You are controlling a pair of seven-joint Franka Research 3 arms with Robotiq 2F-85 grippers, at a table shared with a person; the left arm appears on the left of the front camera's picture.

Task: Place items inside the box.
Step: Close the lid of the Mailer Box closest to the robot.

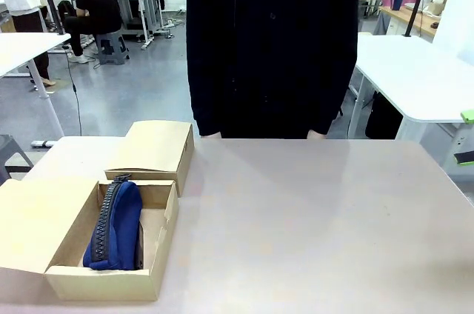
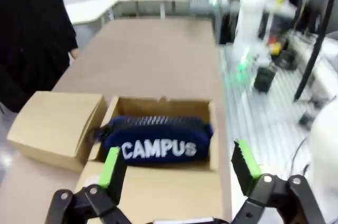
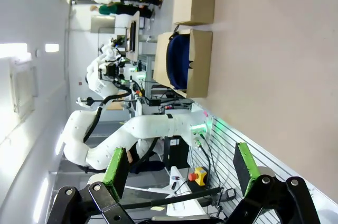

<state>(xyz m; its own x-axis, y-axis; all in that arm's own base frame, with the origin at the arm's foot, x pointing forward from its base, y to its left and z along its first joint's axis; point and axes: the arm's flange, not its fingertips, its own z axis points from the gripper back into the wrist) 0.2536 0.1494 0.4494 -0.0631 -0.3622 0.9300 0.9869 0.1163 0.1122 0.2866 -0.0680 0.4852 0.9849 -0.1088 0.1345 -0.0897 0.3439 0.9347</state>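
Observation:
A navy zip pouch (image 1: 116, 225) with white "CAMPUS" lettering lies inside the open cardboard box (image 1: 100, 278) at the table's front left. In the left wrist view the pouch (image 2: 156, 142) lies in the box (image 2: 158, 106), just beyond my left gripper (image 2: 178, 165), which is held high and back from the box, open and holding nothing. My right gripper (image 3: 182, 166) is open and holds nothing, off the table's edge; from there the box (image 3: 199, 60) with the pouch (image 3: 177, 59) is far off. A person in dark clothes (image 1: 272, 40) stands at the table's far side.
A second, closed cardboard box (image 1: 155, 148) stands right behind the open one, whose lid flap (image 1: 33, 219) lies open to the left. The middle and right of the tan table (image 1: 318, 218) are bare. White tables stand beyond.

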